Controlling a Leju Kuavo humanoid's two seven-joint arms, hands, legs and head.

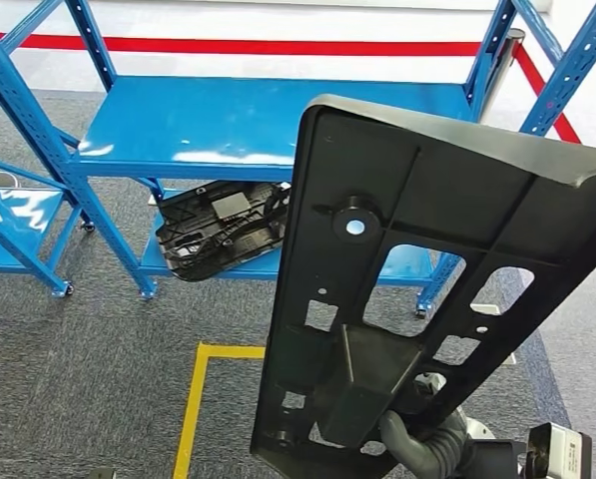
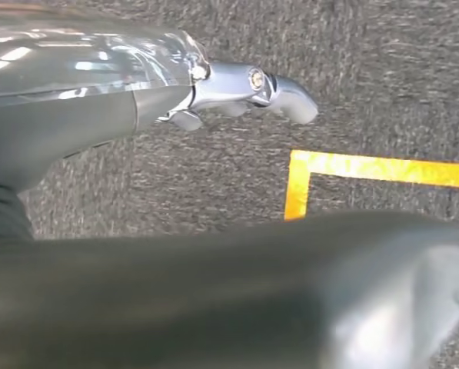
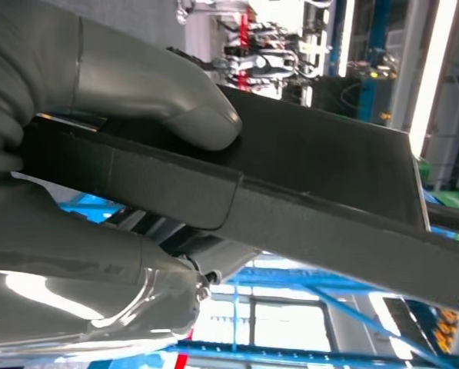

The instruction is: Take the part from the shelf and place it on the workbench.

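A large black plastic part (image 1: 422, 289), a ribbed panel with several cut-outs, stands upright in front of me in the head view. My right hand (image 1: 430, 444) grips its lower edge from below. In the right wrist view the thumb (image 3: 174, 96) presses one face of the part (image 3: 308, 192) and the fingers (image 3: 99, 292) close under the other. A second black part (image 1: 223, 230) lies on the lower level of the blue shelf (image 1: 227, 125). My left hand (image 2: 128, 108) hangs over the carpet with nothing in it, its fingers apart.
The blue shelf's upper board is bare. Another blue rack (image 1: 16, 210) stands at the left. A yellow line (image 1: 193, 399) marks the grey carpet, and a red barrier belt runs above the floor behind the shelf.
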